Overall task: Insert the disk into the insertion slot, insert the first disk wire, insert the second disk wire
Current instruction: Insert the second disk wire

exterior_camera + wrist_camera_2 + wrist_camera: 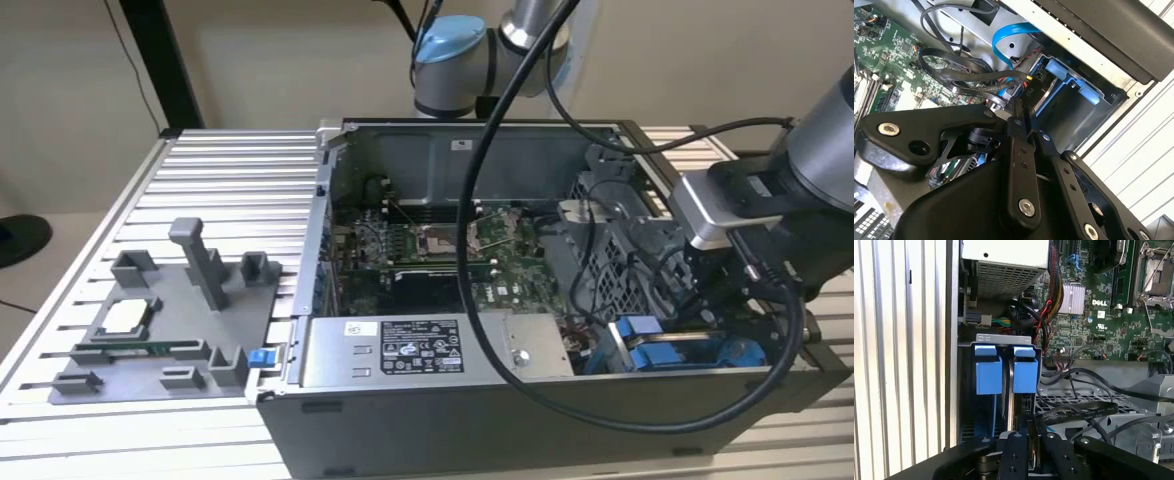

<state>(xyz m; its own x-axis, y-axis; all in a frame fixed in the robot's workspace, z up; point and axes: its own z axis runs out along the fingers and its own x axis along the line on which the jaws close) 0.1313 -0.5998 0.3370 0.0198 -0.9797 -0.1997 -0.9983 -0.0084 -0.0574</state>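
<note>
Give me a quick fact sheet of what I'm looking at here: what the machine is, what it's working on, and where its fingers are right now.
machine: one robot arm with a gripper
workpiece: open computer case on a ribbed metal table
gripper position: down inside the case, at the insertion slot
disk: upright in the slot, blue carrier tabs showing
fingers: close together around a thin dark part at the disk's edge
wires: blue flat cable and black cables loose near the slot
also in case: green motherboard, grey power-supply box
</note>
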